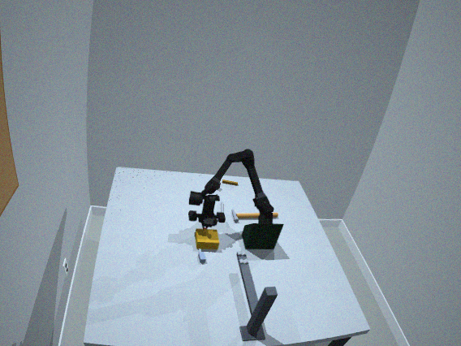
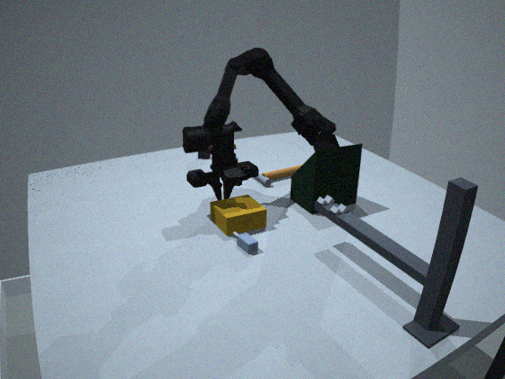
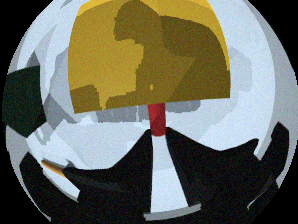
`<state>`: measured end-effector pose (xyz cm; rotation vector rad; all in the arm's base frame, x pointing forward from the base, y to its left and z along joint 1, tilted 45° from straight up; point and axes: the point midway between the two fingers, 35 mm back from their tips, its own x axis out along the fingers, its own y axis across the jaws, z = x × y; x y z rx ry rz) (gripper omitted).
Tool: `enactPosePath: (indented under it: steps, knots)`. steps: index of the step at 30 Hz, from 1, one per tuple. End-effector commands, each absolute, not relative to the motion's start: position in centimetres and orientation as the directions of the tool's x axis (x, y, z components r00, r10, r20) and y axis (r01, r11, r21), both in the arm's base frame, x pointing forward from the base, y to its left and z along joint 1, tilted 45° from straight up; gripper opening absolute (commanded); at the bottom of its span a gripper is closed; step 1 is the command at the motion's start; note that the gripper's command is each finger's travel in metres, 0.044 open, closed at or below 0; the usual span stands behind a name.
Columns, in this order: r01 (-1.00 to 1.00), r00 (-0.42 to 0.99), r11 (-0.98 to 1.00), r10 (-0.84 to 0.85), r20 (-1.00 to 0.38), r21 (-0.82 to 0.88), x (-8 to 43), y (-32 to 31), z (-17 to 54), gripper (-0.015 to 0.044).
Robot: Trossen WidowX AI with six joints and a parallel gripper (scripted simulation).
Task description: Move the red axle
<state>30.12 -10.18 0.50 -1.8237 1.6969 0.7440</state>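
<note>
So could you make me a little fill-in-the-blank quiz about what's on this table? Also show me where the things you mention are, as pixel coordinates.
The hand point(image 1: 205, 227) point(image 2: 223, 198) point(image 3: 157, 132) is closed on the ____ axle.
That axle sticks out of a block point(image 1: 207, 240) point(image 2: 240, 215) point(image 3: 150, 60) coloured ____.
A hammer point(image 1: 256, 215) point(image 2: 282, 173) lies on the table, its handle coloured ____.
The V-blocks point(image 1: 242, 257) point(image 2: 332, 205) sit at one end of a long grey ____.

Missing words, in order: red; yellow; orange; bar.
</note>
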Motion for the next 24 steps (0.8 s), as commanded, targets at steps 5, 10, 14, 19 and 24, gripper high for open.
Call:
enactPosePath:
  steps: [5, 10, 14, 19, 24]
  knots:
    - [-0.998, 0.055, -0.063, -0.703, -0.709, -0.016, 30.3, -11.2, 1.4, 0.0000]
    - [-0.998, 0.055, -0.063, -0.703, -0.709, -0.016, 30.3, -11.8, 2.0, 0.0000]
    - [-0.998, 0.055, -0.063, -0.703, -0.709, -0.015, 30.4, -12.2, 2.4, 0.0000]
    - [-0.998, 0.055, -0.063, -0.704, -0.708, -0.015, 30.4, -12.8, 3.0, 0.0000]
    - [-0.998, 0.055, -0.063, -0.705, -0.707, -0.015, 30.4, -13.3, 3.6, 0.0000]
